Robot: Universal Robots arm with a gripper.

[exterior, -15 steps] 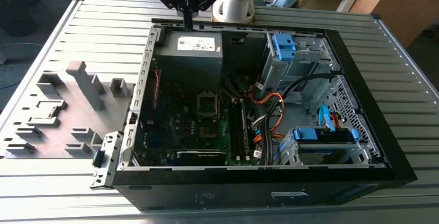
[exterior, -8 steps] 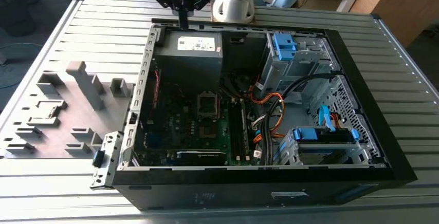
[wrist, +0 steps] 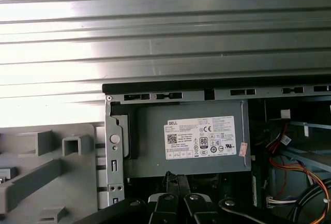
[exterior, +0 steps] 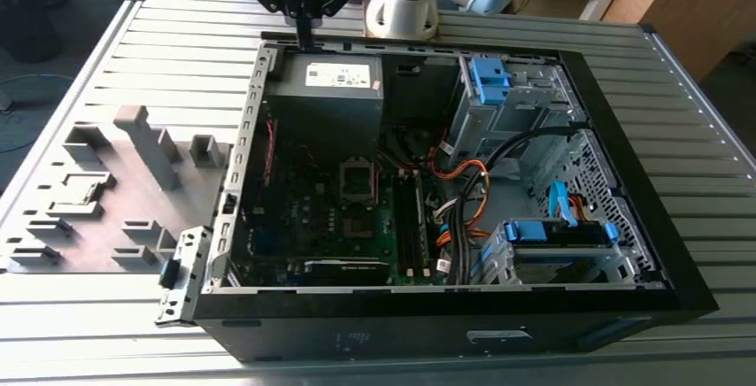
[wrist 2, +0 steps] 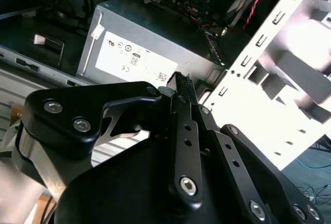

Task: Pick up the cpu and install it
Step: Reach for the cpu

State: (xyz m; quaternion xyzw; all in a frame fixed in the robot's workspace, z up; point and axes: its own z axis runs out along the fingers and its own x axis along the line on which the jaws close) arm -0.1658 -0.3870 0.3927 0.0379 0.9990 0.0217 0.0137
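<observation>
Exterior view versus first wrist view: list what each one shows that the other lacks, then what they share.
Exterior view's own: the dark CPU socket on the motherboard, the blue-latched drive cages, the arm's pale base. First wrist view's own: a readable DELL name at the label's edge on the power supply. Shared: that labelled power supply, the pincer shut and close to it, the grey fixture tray, orange wires, the ribbed table.
</observation>
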